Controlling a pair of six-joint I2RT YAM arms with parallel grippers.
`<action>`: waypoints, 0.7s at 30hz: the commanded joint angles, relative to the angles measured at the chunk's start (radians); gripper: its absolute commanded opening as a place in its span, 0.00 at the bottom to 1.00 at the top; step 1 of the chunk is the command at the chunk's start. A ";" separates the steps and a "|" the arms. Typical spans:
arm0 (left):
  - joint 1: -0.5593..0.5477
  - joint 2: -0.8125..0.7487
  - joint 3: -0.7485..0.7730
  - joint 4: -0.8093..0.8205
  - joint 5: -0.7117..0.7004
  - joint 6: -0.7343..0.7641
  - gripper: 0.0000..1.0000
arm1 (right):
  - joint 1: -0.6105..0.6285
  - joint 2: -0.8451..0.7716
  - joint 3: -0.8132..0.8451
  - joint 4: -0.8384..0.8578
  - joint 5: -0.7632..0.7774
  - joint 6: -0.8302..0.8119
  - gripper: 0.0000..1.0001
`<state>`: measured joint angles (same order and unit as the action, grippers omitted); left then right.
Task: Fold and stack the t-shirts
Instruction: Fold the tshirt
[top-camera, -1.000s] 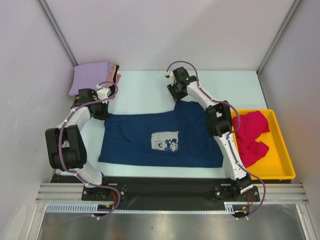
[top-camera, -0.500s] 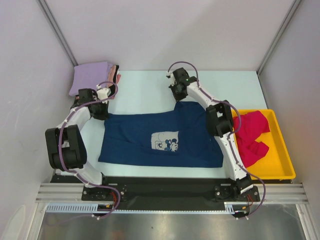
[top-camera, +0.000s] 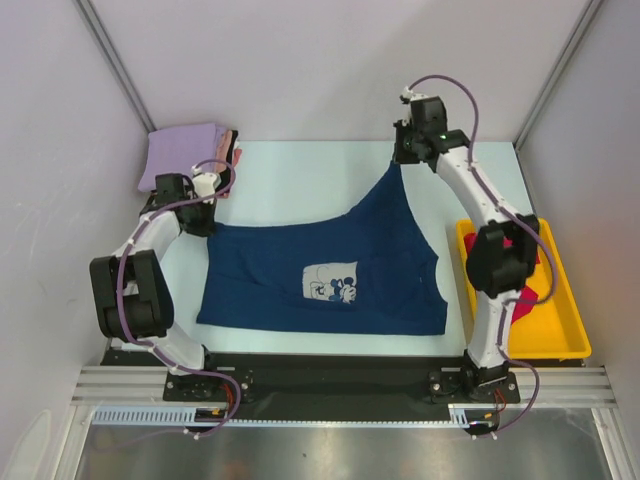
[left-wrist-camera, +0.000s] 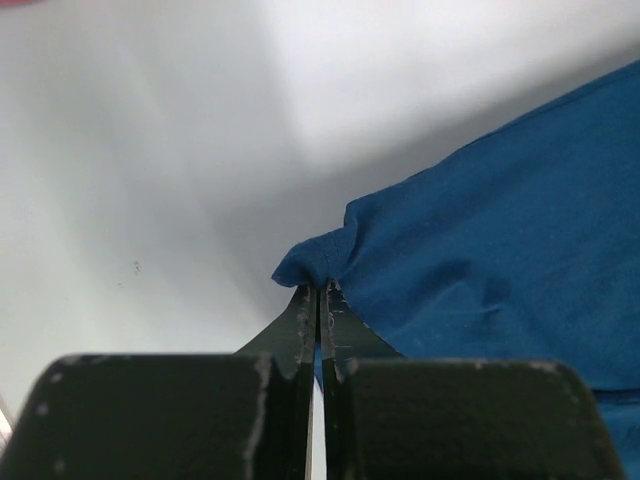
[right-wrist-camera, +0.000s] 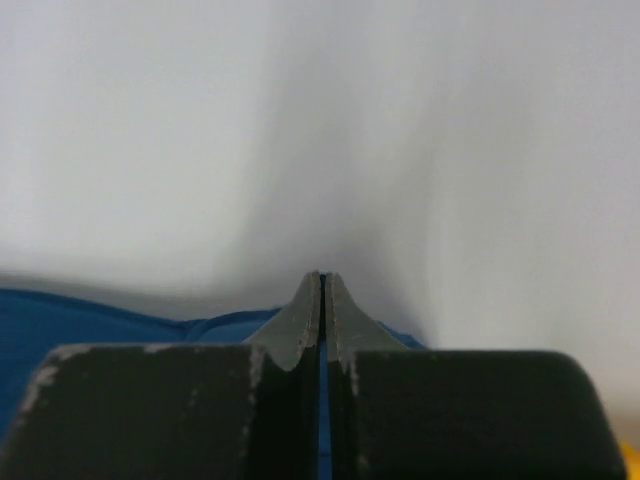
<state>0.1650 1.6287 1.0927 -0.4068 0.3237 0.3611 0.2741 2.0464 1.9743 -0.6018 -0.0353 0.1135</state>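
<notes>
Position of items:

- The navy blue cloth t-shirt (top-camera: 290, 275) lies spread on the pale table (top-camera: 290, 180), between the two arms, with its white cartoon-mouse print (top-camera: 331, 283) facing up. Its near edge lies flat along the table's near side.
- The far right part of this shirt is drawn out into a point toward the far right of the table.
- A folded lavender cloth t-shirt (top-camera: 182, 152) sits at the far left corner. Edges of pink and dark cloth (top-camera: 236, 152) show at its right side.
- A crimson cloth t-shirt (top-camera: 532, 298) lies crumpled in the yellow plastic tray (top-camera: 572, 335) at the right, partly hidden by the right arm.

State of end effectors:

- Left end effector (left-wrist-camera: 318, 292): fingers pressed together, pinching the far left corner of the navy shirt. The cloth bunches just ahead of the tips.
- Right end effector (right-wrist-camera: 322, 280): fingers pressed together on blue cloth at the drawn-out point.
</notes>
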 joint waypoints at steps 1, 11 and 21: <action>0.008 -0.046 0.052 0.006 0.017 0.038 0.01 | 0.027 -0.179 -0.174 0.076 -0.003 0.049 0.00; 0.007 -0.128 -0.028 -0.067 0.066 0.143 0.00 | 0.068 -0.664 -0.770 0.140 -0.003 0.176 0.00; 0.048 -0.201 -0.140 -0.190 0.106 0.410 0.00 | 0.092 -0.977 -1.195 0.088 0.081 0.356 0.00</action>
<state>0.1905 1.4757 0.9779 -0.5423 0.3817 0.6296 0.3511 1.1255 0.8375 -0.5194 0.0013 0.3901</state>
